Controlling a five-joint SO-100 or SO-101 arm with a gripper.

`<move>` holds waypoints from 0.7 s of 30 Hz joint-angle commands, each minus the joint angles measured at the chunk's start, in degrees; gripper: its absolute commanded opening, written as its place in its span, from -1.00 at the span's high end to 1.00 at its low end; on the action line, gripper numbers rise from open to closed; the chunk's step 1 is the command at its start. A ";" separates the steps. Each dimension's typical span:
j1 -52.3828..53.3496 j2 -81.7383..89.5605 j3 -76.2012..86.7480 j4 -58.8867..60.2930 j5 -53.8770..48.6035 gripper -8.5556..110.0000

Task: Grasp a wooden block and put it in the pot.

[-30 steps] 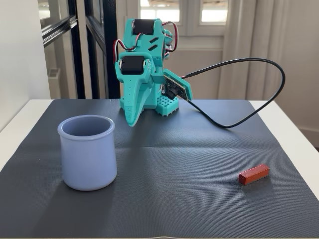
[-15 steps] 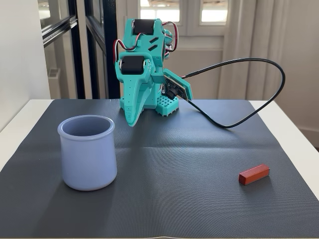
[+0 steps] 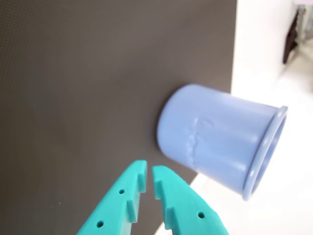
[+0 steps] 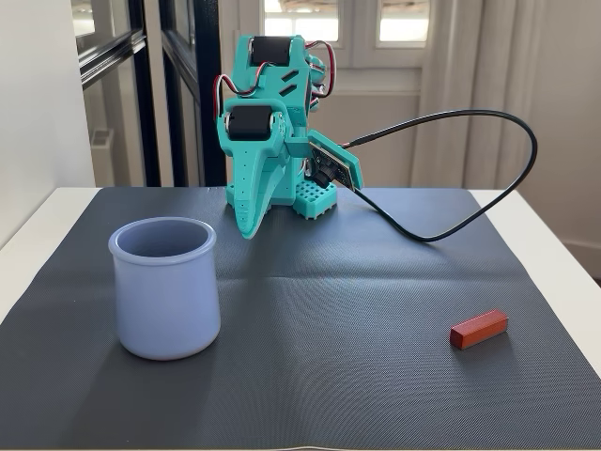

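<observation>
The pale lavender-blue pot (image 4: 164, 287) stands upright on the left of the dark mat in the fixed view. It fills the middle right of the wrist view (image 3: 220, 139), lying sideways in that picture. The reddish-brown wooden block (image 4: 478, 329) lies on the mat at the right, far from the pot; it is out of the wrist view. My teal gripper (image 3: 149, 172) is shut and empty, with only a thin slit between the jaws. In the fixed view the arm is folded at the back of the mat, with the gripper (image 4: 249, 225) pointing down behind the pot.
A dark ribbed mat (image 4: 329, 310) covers the white table (image 4: 554, 254). A black cable (image 4: 488, 202) loops from the arm's base over the back right of the mat. Windows and a wall stand behind the arm.
</observation>
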 commanded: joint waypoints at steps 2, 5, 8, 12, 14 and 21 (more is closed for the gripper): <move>-0.18 0.53 -0.26 -0.53 0.09 0.84; -0.18 0.44 -0.35 -0.53 0.09 0.84; -0.26 -0.35 -0.79 -0.53 0.09 0.84; -2.02 -4.31 -4.92 -0.53 0.09 0.84; -3.60 -7.47 -8.26 -0.53 -0.09 0.84; -11.16 -21.18 -19.60 -0.53 0.09 0.84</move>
